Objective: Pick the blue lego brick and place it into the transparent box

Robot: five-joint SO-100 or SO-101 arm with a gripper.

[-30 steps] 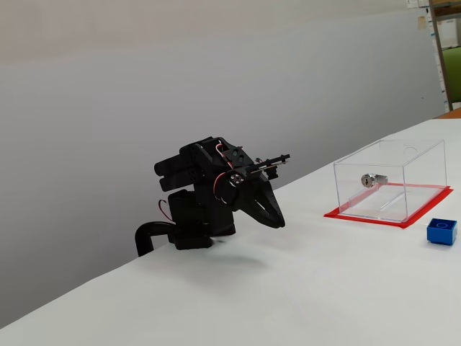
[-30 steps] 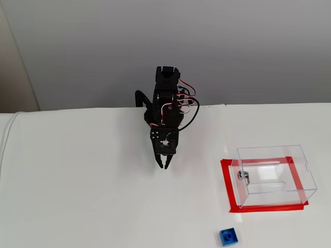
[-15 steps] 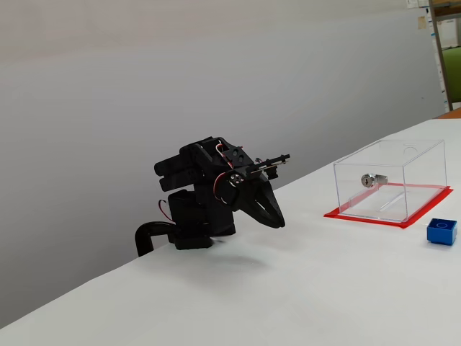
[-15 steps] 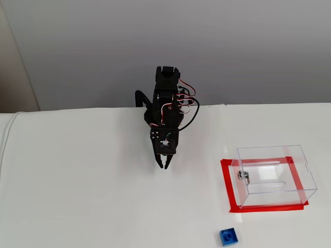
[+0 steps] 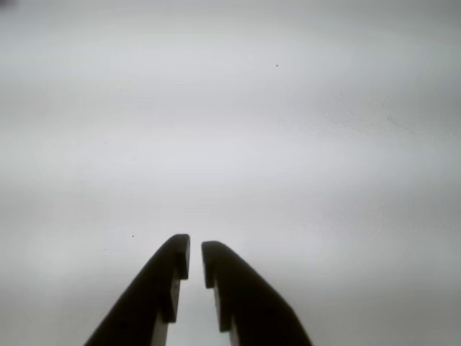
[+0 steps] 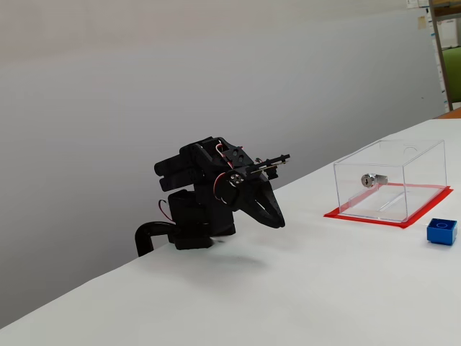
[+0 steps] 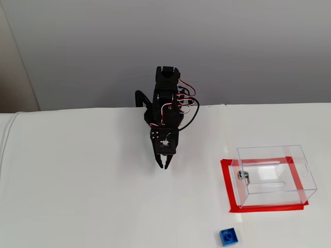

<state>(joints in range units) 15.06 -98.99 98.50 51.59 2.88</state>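
Hovering low over the white table (image 7: 77, 196), the folded black arm's gripper (image 7: 163, 166) points downward at left in a fixed view, its jaws nearly together and empty. Further right, the transparent box (image 7: 274, 174) sits on its red sheet, the blue lego brick (image 7: 228, 236) lying just before it.

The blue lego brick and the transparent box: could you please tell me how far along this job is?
Nothing looks done yet. The blue lego brick sits on the table outside the transparent box, which holds no brick. Nothing is in hand: the gripper is near the arm's base, nearly closed and empty, far from the brick. The reach, grasp, carry and drop into the box all remain.
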